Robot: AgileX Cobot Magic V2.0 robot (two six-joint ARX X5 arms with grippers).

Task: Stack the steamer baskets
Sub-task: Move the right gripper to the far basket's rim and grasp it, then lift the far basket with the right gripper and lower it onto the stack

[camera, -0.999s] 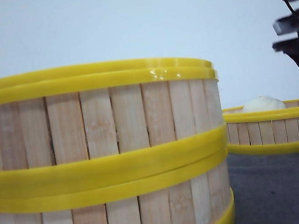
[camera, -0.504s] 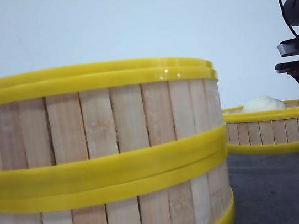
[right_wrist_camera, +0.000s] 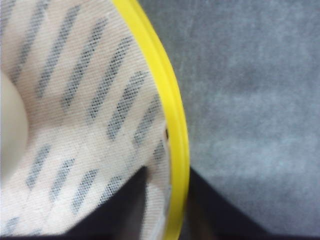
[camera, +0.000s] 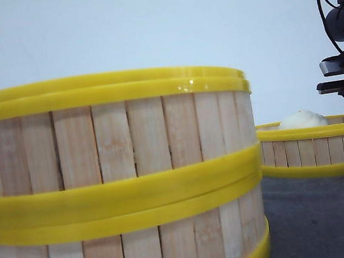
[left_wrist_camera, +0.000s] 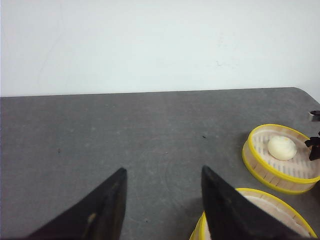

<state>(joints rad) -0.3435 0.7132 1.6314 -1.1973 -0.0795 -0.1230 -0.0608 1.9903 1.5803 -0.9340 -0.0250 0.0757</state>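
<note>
Yellow-rimmed slatted steamer basket (right_wrist_camera: 172,150) between spread right gripper (right_wrist_camera: 170,200) fingers; left gripper (left_wrist_camera: 162,200) released.

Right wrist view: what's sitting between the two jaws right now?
The yellow rim of the single steamer basket: one jaw stands inside over the cloth liner, the other outside over the table.

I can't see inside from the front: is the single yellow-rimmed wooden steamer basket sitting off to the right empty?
No, the single yellow-rimmed wooden steamer basket holds a round white bun, plain in the left wrist view.
</note>
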